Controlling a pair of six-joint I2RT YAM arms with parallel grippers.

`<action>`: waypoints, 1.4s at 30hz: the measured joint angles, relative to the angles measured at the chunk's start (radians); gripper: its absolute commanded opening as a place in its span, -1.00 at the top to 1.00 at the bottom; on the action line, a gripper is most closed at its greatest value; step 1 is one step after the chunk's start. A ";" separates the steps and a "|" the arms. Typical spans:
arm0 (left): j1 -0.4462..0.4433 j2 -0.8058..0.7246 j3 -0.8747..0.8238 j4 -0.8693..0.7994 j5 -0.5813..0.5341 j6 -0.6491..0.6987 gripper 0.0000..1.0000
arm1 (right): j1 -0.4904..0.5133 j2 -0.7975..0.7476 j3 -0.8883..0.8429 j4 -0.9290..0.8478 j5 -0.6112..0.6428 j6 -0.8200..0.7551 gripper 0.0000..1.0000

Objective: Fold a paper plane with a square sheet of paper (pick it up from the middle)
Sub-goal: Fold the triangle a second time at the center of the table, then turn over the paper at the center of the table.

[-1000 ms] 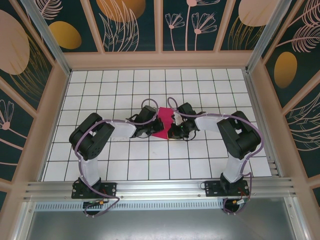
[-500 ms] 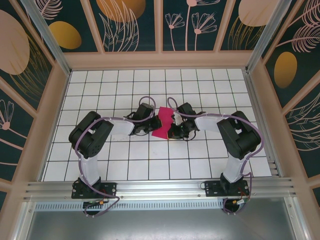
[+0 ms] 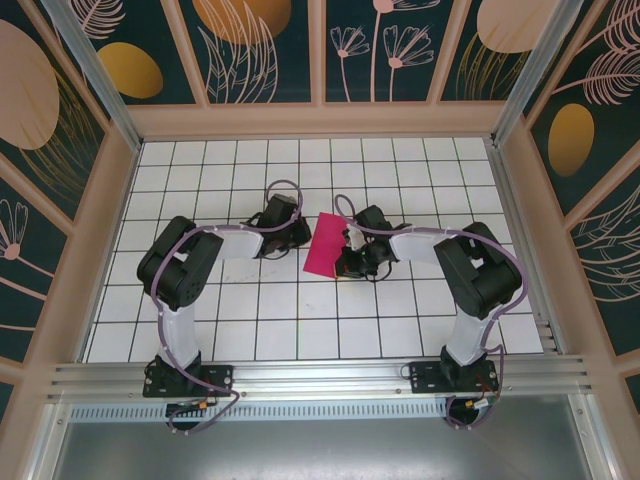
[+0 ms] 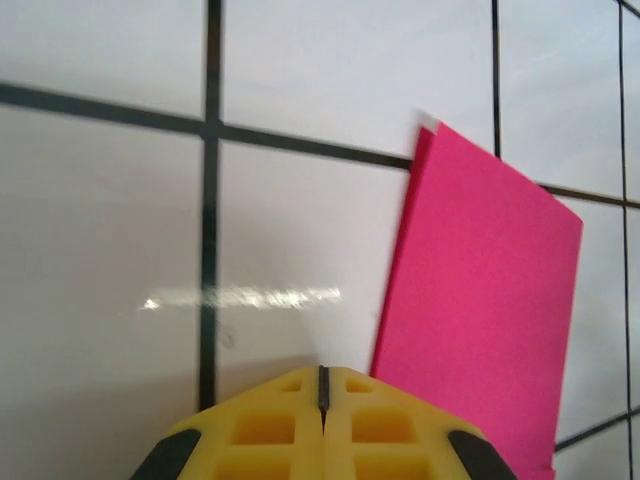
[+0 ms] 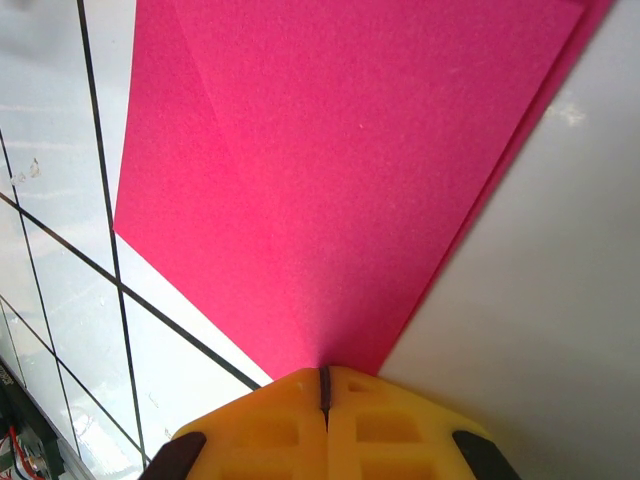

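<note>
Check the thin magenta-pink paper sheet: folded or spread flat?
Folded: the thin magenta-pink paper sheet lies as a narrow rectangle, and both wrist views show a second layer's offset edge.

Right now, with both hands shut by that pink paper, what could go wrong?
The right hand meets the folded pink paper at one narrow point; any sideways move could drag or pivot it.
The layers' edges look offset, so pressing may set a crooked crease.
The left hand sits beside the paper's edge and could snag it.
</note>
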 measured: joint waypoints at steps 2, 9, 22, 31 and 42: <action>0.005 0.001 0.003 0.000 -0.007 0.003 0.86 | 0.000 -0.002 0.000 0.003 0.000 0.000 0.96; 0.013 -0.010 0.006 -0.027 -0.021 0.003 0.72 | 0.006 -0.022 0.008 -0.008 0.029 0.004 0.72; 0.018 -0.236 -0.125 0.038 0.064 -0.125 0.27 | -0.128 -0.170 0.042 0.095 0.054 0.056 0.15; -0.080 -0.207 -0.146 0.092 0.103 -0.230 0.39 | -0.152 -0.085 0.034 0.145 0.002 0.045 0.22; -0.097 -0.159 -0.146 0.107 0.108 -0.305 0.40 | -0.153 0.022 0.034 0.185 -0.080 0.045 0.49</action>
